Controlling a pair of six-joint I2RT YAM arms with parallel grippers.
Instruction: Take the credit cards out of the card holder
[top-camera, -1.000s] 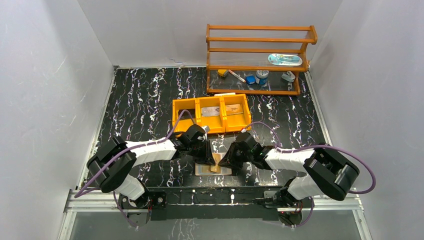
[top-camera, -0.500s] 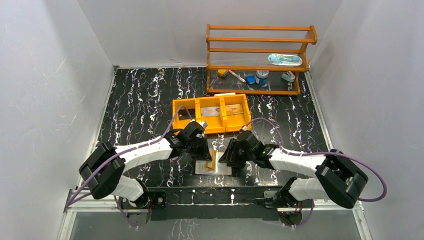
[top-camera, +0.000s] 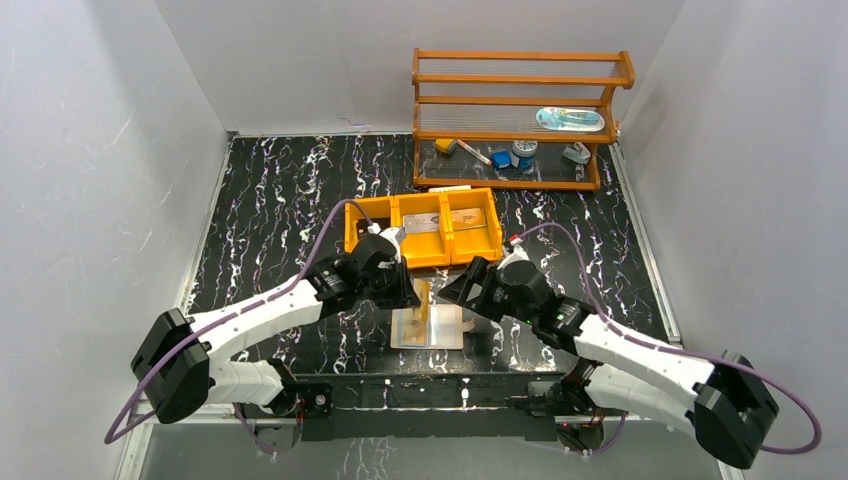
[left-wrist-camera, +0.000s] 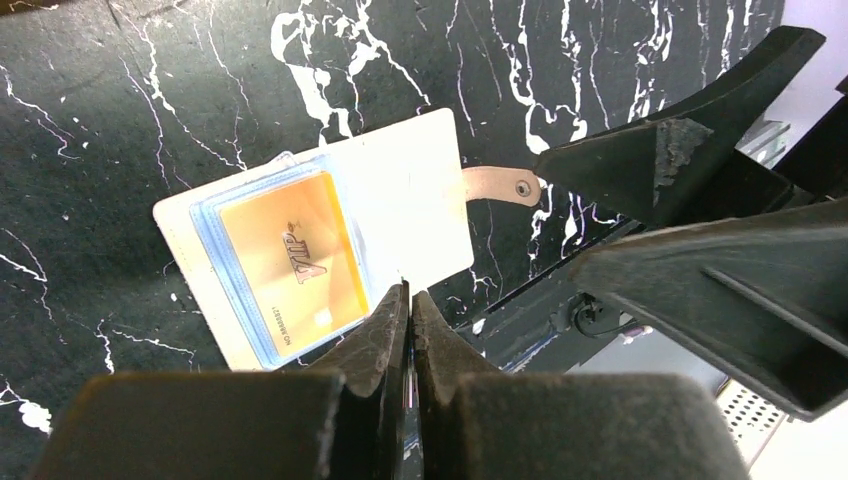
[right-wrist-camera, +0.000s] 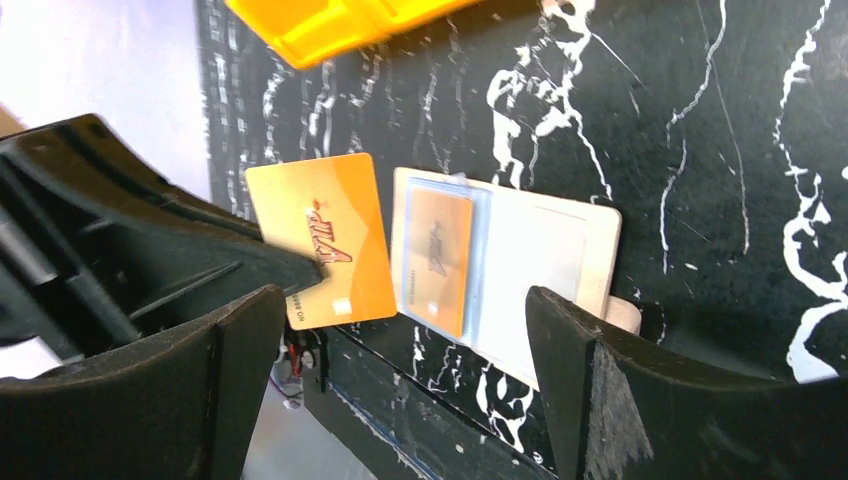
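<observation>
Black marbled table (top-camera: 280, 220) carries an orange tray (top-camera: 349, 228) at mid-surface. The card holder (top-camera: 445, 332) lies open and flat near the front edge, between both grippers. Right gripper (top-camera: 458, 298) hangs at its right side, jaws spread wide, holding nothing. Left gripper (top-camera: 412, 298) has its fingers pressed together on one orange card (right-wrist-camera: 325, 235), held above the holder. A second orange card (left-wrist-camera: 290, 255) sits in the holder's clear pocket.
</observation>
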